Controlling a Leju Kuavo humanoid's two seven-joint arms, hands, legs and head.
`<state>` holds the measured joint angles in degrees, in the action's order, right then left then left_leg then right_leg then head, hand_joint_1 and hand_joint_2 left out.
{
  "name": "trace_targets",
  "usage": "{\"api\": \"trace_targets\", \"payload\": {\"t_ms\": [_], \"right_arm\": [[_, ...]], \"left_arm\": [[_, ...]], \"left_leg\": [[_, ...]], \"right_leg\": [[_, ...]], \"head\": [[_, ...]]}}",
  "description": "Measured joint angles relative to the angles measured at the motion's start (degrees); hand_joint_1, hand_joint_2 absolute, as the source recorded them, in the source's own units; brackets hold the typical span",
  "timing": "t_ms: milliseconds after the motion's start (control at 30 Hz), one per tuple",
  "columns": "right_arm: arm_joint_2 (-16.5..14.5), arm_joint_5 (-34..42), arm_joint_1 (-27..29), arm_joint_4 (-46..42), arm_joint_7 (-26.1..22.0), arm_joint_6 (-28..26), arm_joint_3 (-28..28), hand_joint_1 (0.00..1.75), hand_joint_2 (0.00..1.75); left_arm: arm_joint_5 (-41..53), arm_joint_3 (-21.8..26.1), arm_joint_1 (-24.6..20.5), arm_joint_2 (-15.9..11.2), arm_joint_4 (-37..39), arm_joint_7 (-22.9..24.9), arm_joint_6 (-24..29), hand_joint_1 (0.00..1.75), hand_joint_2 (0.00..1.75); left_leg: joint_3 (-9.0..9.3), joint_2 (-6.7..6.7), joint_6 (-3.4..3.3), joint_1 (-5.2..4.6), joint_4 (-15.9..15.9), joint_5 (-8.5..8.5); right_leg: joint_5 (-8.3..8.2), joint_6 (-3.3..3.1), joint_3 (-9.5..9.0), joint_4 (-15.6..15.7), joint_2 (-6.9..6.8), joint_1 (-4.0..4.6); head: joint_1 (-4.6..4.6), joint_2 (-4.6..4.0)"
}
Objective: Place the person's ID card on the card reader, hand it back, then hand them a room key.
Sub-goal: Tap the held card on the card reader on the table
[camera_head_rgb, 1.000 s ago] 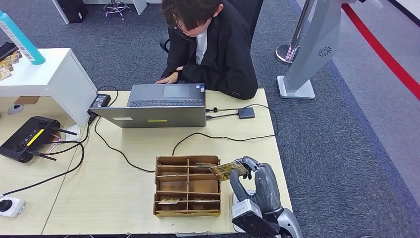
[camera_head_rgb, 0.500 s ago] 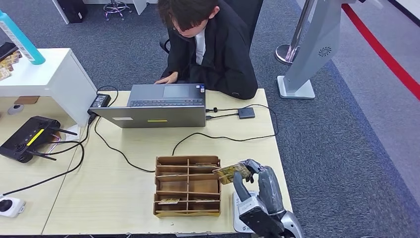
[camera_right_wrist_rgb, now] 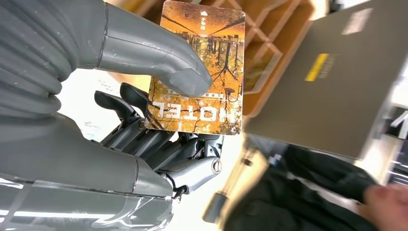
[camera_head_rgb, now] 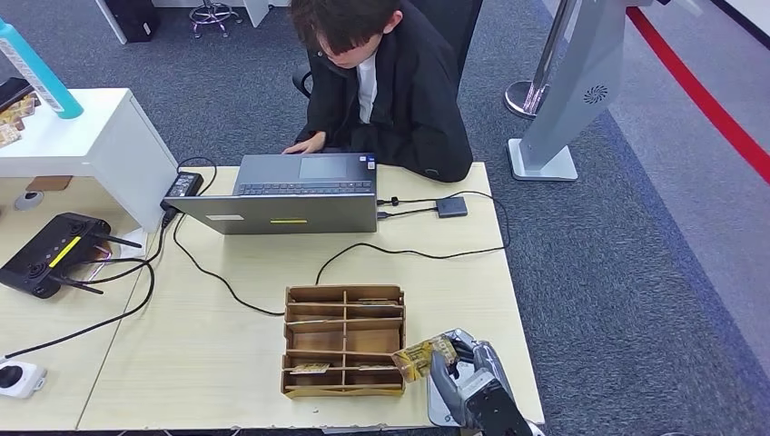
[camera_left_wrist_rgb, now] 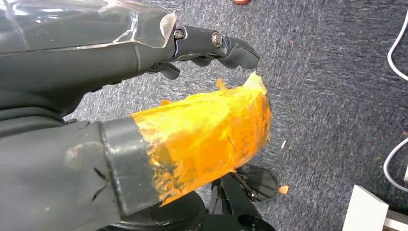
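The grey many-fingered right hand [camera_head_rgb: 472, 386] is cut off by the head view's lower edge, its wrist partly visible and its arm out of frame. The white flat device [camera_head_rgb: 438, 411] on the table lies mostly hidden beneath that hand, too covered to identify. In the right wrist view, the thick grey thumb [camera_right_wrist_rgb: 159, 60] covers part of the orange printed HOTEL card [camera_right_wrist_rgb: 199, 67], and the small print beside the thumb is too fine to read. Beyond the card, the person in the dark jacket [camera_right_wrist_rgb: 308, 192] is blurred. In the left wrist view, the orange-taped left hand [camera_left_wrist_rgb: 192, 134] hides much of the floor behind it.
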<state>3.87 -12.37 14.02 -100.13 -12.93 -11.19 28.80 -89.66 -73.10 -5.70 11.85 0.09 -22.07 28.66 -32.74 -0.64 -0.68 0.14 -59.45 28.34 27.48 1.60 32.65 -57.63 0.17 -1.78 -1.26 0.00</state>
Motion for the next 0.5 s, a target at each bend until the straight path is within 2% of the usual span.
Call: {"api": "trace_targets", "payload": {"t_ms": [500], "right_arm": [[3.3,0.8,1.4,3.8,3.4,-2.6,1.8,1.75,1.75]], "left_arm": [[0.0,0.5,0.1,0.0,0.0,-0.9,0.0,0.00,0.00]], "left_leg": [[0.00,0.01,0.00,0.00,0.0,0.00]], "right_leg": [[0.00,0.00,0.00,0.0,0.00,0.00]], "head": [[0.01,0.00]]}}
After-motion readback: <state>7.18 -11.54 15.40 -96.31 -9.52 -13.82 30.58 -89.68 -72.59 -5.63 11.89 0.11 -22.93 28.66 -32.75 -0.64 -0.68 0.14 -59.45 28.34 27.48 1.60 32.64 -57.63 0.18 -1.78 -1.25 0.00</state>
